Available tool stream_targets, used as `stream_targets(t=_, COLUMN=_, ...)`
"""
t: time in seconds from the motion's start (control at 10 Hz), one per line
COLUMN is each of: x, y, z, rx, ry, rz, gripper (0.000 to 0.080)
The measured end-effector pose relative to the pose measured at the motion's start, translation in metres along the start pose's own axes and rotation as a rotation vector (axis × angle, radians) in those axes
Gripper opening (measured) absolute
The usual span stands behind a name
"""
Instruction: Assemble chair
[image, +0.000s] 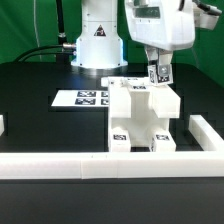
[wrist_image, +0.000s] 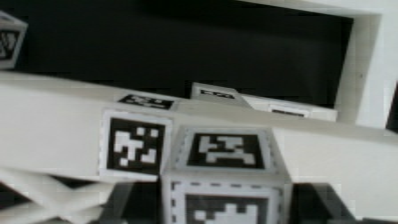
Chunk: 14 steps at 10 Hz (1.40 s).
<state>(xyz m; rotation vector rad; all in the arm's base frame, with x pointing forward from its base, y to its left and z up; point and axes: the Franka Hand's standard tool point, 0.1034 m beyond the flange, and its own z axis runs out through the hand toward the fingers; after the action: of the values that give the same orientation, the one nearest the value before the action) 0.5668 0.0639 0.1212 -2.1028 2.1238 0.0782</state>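
The partly built white chair (image: 140, 118) stands in the middle of the black table, with tags on its front faces. My gripper (image: 158, 72) hangs just above the chair's upper part on the exterior view's right. It is shut on a small white tagged post (image: 159, 77), which it holds upright. In the wrist view the post (wrist_image: 228, 175) fills the space between my dark fingers (wrist_image: 143, 200), my gripper (wrist_image: 228, 208) closed around it. Behind it lie a tagged chair panel (wrist_image: 160, 110) and a cross-braced side (wrist_image: 50, 192). The post's lower end is hidden.
The marker board (image: 84, 97) lies flat behind the chair on the exterior view's left. A long low white border rail (image: 100, 166) runs along the front and turns back on the exterior view's right (image: 206, 131). The arm's base (image: 98, 45) stands at the back.
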Motion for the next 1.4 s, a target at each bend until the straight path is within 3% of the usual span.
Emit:
stream_targets(t=0.3, x=-0.0036, y=0.0029, z=0.0009, rx=-0.038, ry=-0.029, rz=0.237, gripper=0.0284)
stream_targets(t=0.5, x=-0.0041, y=0.0026, z=0.0011, rx=-0.037, ry=-0.029, rz=0.259, gripper=0.0284)
stream_targets(t=0.6, x=-0.004, y=0.0027, z=0.0013, rx=-0.037, ry=-0.029, rz=0.23, gripper=0.0357)
stream_targets(t=0.7, x=-0.0042, y=0.0028, z=0.0015, rx=-0.037, ry=-0.029, rz=0.195, gripper=0.0357)
stream_targets(t=0.8, x=-0.0051, y=0.003, z=0.0017, rx=-0.037, ry=-0.03, rz=0.164, gripper=0.0549)
stream_targets(t=0.9, x=-0.0065, y=0.0028, z=0.0017, rx=-0.036, ry=-0.03, rz=0.099, gripper=0.0549)
stream_targets(t=1.0, x=-0.0084, y=0.003, z=0.0021, rx=-0.035, ry=-0.032, rz=0.027, gripper=0.0627)
stream_targets(t=1.1, x=-0.0074, y=0.003, z=0.0021, rx=-0.033, ry=-0.034, rz=-0.083, gripper=0.0645)
stream_targets(t=1.4, x=-0.0072, y=0.0031, z=0.0023, rx=-0.029, ry=-0.037, rz=-0.376, gripper=0.0649)
